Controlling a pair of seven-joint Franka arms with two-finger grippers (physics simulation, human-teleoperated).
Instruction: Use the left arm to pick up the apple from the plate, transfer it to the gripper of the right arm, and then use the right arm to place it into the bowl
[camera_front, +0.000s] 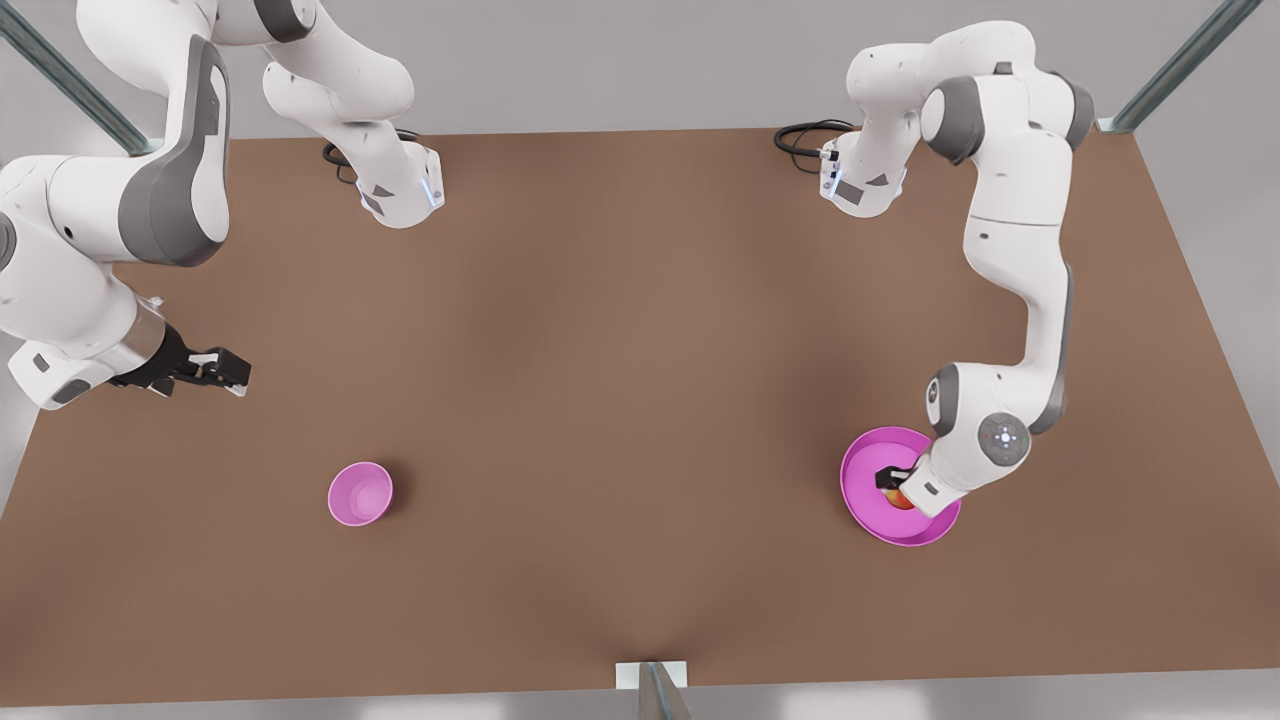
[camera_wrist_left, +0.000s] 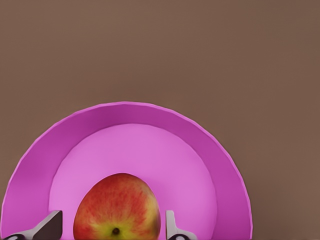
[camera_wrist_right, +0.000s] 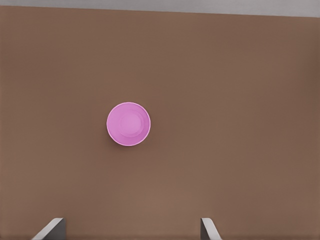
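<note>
Left pincer (camera_wrist_left: 112, 227) astride plated apple (camera_wrist_left: 117, 207)

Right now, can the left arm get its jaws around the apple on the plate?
Probably yes. The left gripper is down over the plate, jaws open with one finger on each side of the apple, and nothing else sits between them. The right gripper waits open away from the bowl.

Left gripper (camera_front: 893, 483) lowered at the end of a folded arm, toward four o'clock in the front view, fingers (camera_wrist_left: 50, 226) spread wide apart. Right gripper (camera_front: 232, 372) waiting raised near nine o'clock, pointing toward three o'clock, fingers (camera_wrist_right: 52, 227) parted, nothing between them
</note>
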